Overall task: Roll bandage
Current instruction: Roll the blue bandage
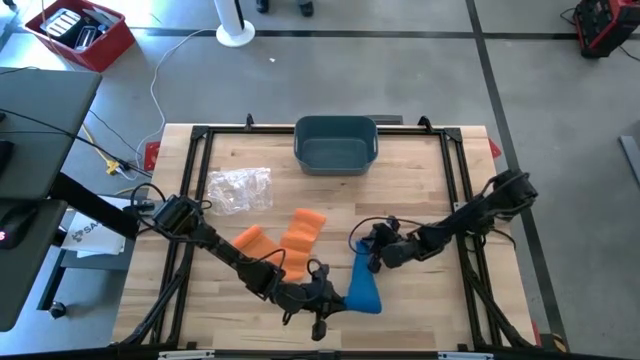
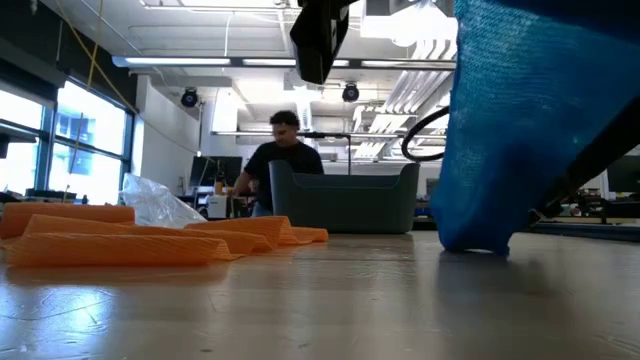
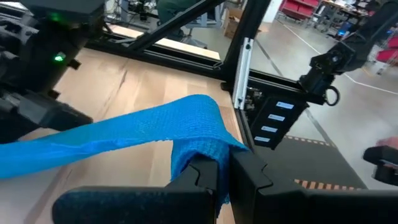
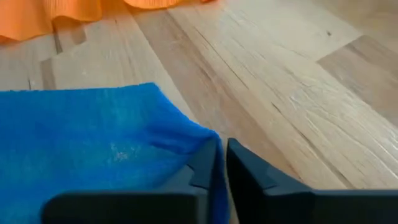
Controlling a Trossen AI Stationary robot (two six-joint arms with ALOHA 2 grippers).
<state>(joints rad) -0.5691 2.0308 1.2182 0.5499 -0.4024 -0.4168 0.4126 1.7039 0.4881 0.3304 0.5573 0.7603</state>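
Item: blue bandage (image 1: 362,285), woven mesh strip, front-centre of pale wood-plank table (image 1: 420,170), stretched betw. both grippers. Left gripper (image 1: 335,296) clenched on its lower end (folded, bunched); right gripper (image 1: 366,250) fingers nearly together, pinching upper edge. Nearby: orange bandages (image 1: 300,240), ribbed; crinkled clear plastic bag (image 1: 239,189); grey rounded bin (image 1: 335,142).

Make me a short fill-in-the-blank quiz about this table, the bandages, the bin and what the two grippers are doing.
1. Both the left gripper and the right gripper pinch the ____ bandage.
2. The two bandages lying loose on the table are ____.
3. The dark bin sits at the table's ____ edge.
4. Beside the orange bandages lies a clear ____ wrapper.

Missing words: blue; orange; far; plastic
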